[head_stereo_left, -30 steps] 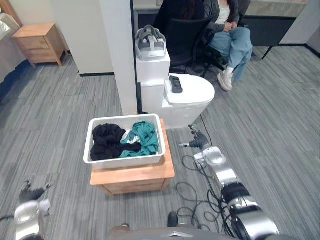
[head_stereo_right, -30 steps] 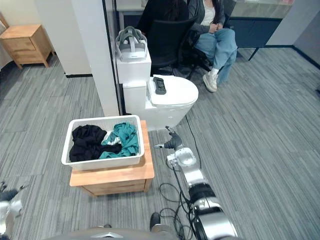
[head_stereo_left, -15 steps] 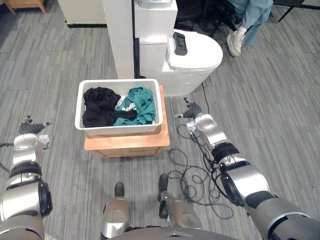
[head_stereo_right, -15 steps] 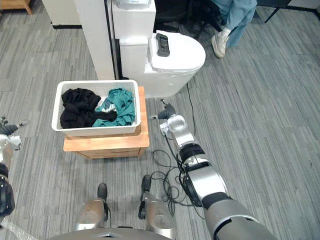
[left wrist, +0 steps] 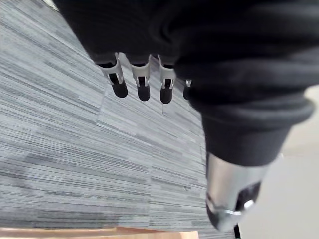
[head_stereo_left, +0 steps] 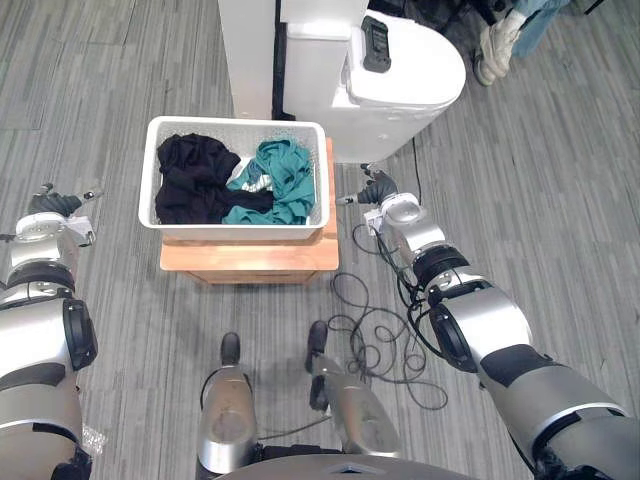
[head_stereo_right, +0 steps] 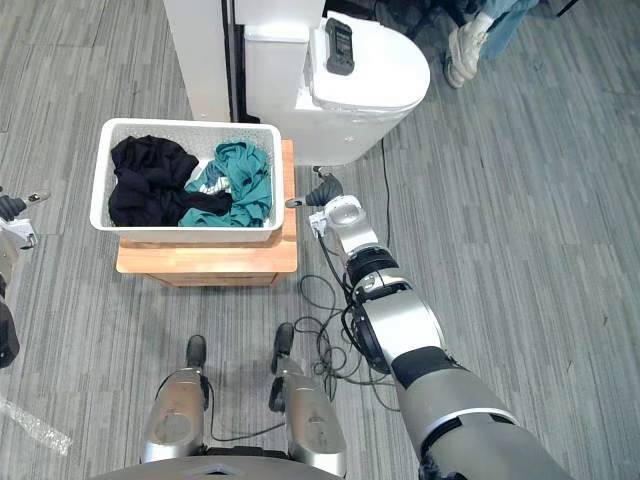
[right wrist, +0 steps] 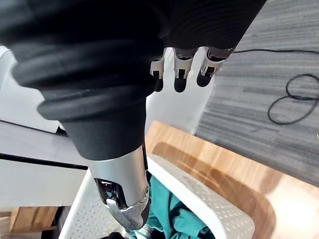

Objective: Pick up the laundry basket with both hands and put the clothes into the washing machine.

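Our right hand (head_stereo_left: 377, 189) hangs spread, the laundry basket (head_stereo_left: 235, 232) just beside its thumb. Our left hand (head_stereo_left: 55, 204), spread too, hangs apart from it.

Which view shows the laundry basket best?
The left eye view: the whole laundry basket sits on the wooden stand, clothes visible inside. The right eye view shows much the same; the right wrist view catches one corner.

White perforated plastic laundry basket (head_stereo_left: 235, 233), rectangular, sits level & upright atop low wooden stand (head_stereo_left: 250, 258). Inside: crumpled black clothes (head_stereo_left: 185, 180) on left half, teal clothes (head_stereo_left: 283, 180) on right half, the two heaps touching.
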